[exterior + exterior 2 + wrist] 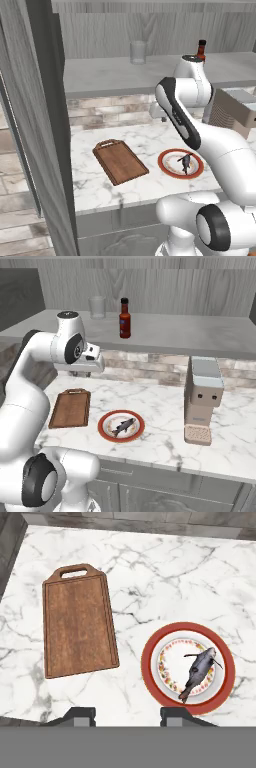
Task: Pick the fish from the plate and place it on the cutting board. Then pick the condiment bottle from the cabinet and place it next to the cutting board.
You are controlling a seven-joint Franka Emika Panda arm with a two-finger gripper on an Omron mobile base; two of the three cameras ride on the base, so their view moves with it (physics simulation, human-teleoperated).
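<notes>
The small dark grey fish (185,162) (123,426) (199,671) lies on the plate (165,167) (103,426) (150,662), which has an orange-red rim. Left of the plate, the brown cutting board (120,161) (71,408) (77,629) rests bare on the marble counter. My gripper (80,372) (127,714) hovers high above the counter, between board and plate, looking down. Its fingertips (80,714) stand apart with nothing between them. The condiment bottle (201,50) (124,320) stands upright on the cabinet shelf (100,75) (175,331).
A clear glass (138,52) (97,307) stands on the shelf left of the bottle. A grey coffee machine (202,398) (235,110) sits on the counter to the right of the plate. A tall grey panel (35,125) borders the counter's left side.
</notes>
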